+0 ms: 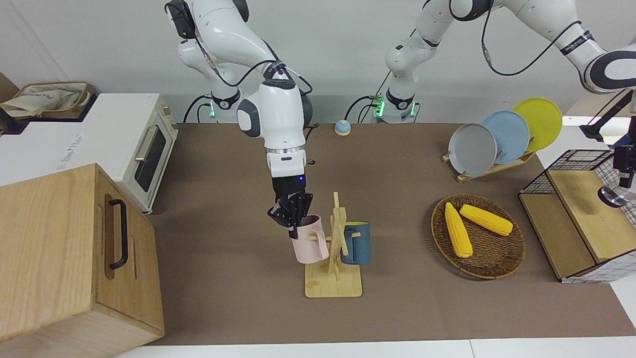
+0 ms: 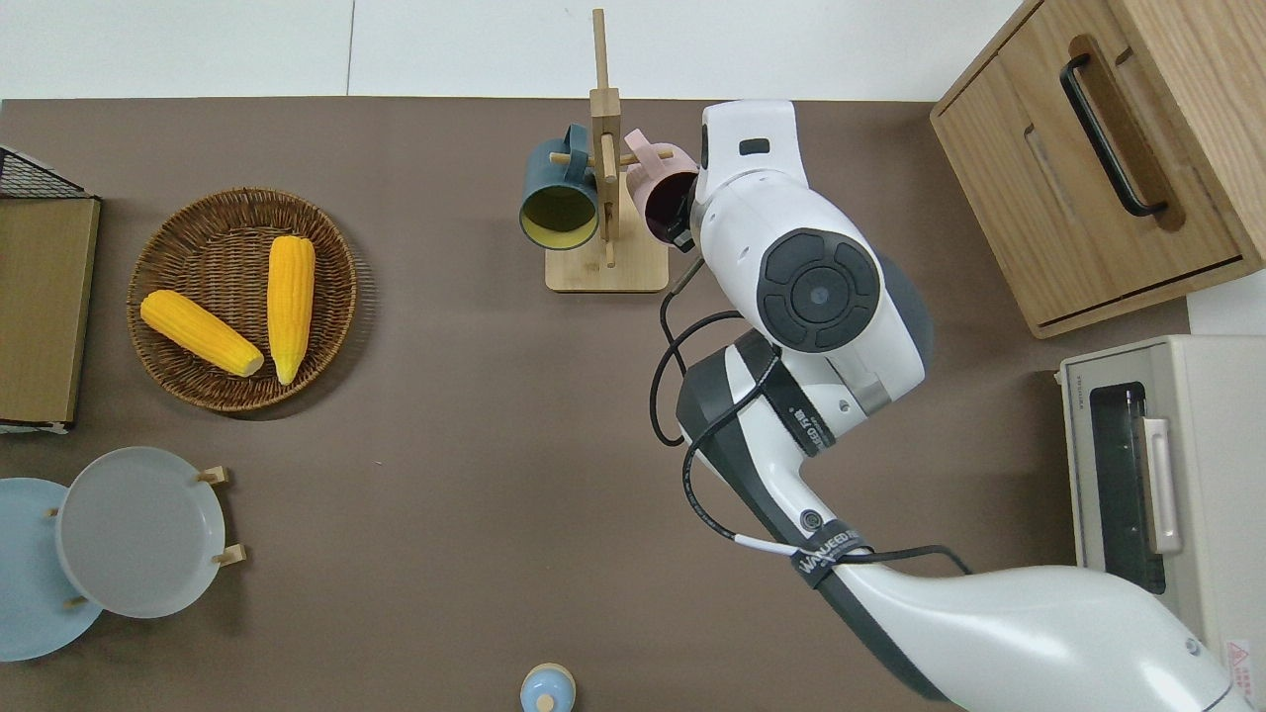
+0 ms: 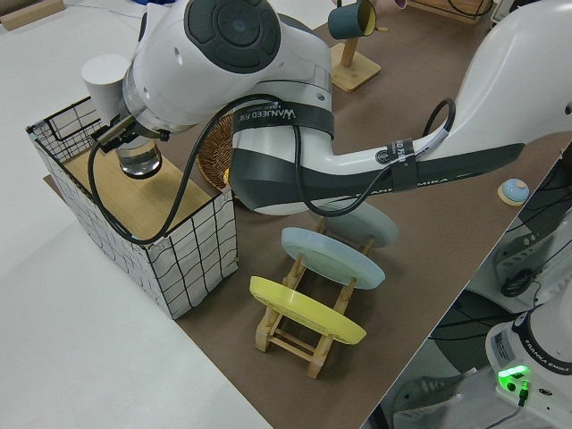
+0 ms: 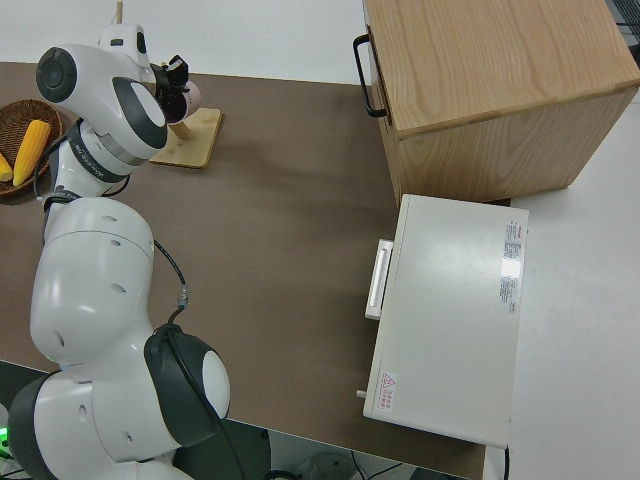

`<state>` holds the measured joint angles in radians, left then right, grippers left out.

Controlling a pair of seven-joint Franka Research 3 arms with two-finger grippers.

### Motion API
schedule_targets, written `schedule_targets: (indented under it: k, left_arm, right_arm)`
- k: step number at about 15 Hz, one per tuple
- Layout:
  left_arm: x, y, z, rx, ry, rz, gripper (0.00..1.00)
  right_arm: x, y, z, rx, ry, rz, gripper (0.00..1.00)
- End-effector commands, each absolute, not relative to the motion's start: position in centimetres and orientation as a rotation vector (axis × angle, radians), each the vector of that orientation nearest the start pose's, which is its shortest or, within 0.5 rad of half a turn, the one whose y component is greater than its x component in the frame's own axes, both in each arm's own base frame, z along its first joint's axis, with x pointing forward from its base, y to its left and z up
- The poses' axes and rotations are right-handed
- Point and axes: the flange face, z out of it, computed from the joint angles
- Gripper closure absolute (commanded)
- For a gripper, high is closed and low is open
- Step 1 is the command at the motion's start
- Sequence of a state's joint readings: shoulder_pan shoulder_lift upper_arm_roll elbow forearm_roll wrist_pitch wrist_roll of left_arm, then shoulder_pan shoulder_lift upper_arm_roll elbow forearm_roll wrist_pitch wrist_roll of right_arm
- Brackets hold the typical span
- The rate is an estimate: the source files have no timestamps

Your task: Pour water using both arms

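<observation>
Front and overhead cameras, both on the mug rack (image 1: 334,248).

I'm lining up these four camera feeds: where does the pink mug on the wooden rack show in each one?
Front view: pink mug near centre, right gripper at its rim.
Overhead view: top centre, beside the arm.
Left side view: only its rim, top edge.
Right side view: top, partly hidden.
Shared landmark: wooden mug rack.

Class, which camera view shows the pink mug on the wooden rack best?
The front view: the pink mug shows side-on, hanging on the wooden rack, the right claw at its rim. Overhead, the arm covers part of it; the right side view shows only a sliver; the left side view hardly any.
</observation>
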<state>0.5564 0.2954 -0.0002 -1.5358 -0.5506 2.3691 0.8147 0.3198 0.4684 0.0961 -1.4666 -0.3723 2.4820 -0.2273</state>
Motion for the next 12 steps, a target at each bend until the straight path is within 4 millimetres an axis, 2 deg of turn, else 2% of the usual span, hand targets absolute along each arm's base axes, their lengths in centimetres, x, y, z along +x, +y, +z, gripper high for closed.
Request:
schedule_targets:
  k: [1,6,12]
  left_arm:
    - [59.0,35.4,57.9,-2.979,-0.073,-1.075,1.00]
    - [58.5,35.0,59.5,-2.983,-0.071,-1.062,1.00]
    - [58.2,33.9,61.9,-2.992,-0.104,-1.014,1.00]
  right_arm:
    - [66.7,26.6,48.1,-2.943,-1.302,-0.905,1.000]
    - [65.7,24.0,48.7,-2.976,-1.285,-0.883,1.000]
    - [65.1,20.0,51.0,-2.995,-1.373,-0.878,1.000]
